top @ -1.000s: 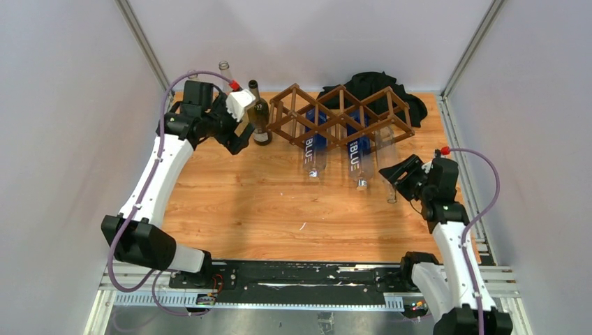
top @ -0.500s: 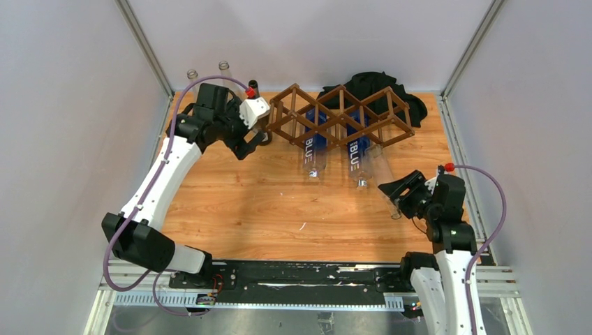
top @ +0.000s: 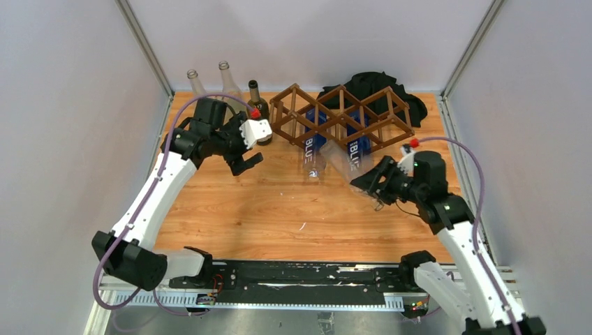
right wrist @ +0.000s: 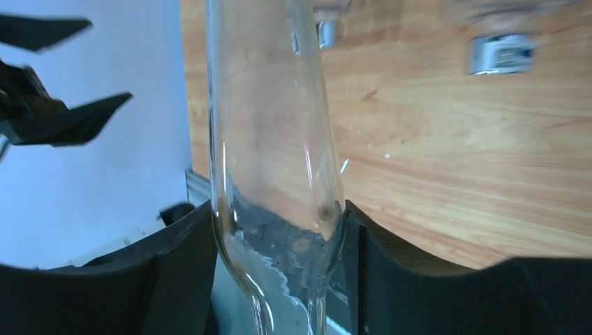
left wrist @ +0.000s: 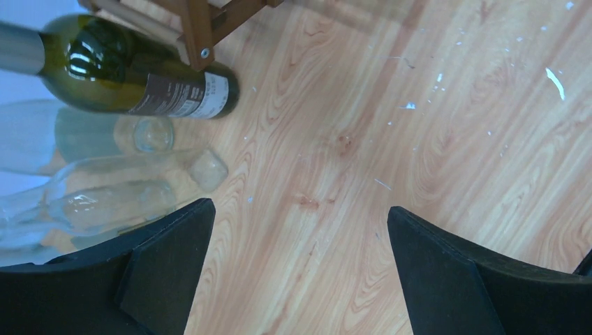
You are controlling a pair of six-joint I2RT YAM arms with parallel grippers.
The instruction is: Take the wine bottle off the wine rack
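Seen from above, the right pincer (top: 364,183) is half closed, pinching a clear bottle (top: 342,164) near its narrow end. The bottle slants out just on the pincer's far side, before the rack (top: 340,117); whether its base is free of the slats is hard to tell. The left pincer (top: 246,159) is spread wide and holds nothing. The table (top: 265,209) is wood, between grey walls. Beyond the left pincer stands a green bottle (top: 257,105); a black cloth (top: 377,87) lies behind the rack.

In the left wrist view, its fingers (left wrist: 167,272) gape over bare wood.

In the right wrist view, both pads (right wrist: 178,279) press the glass.
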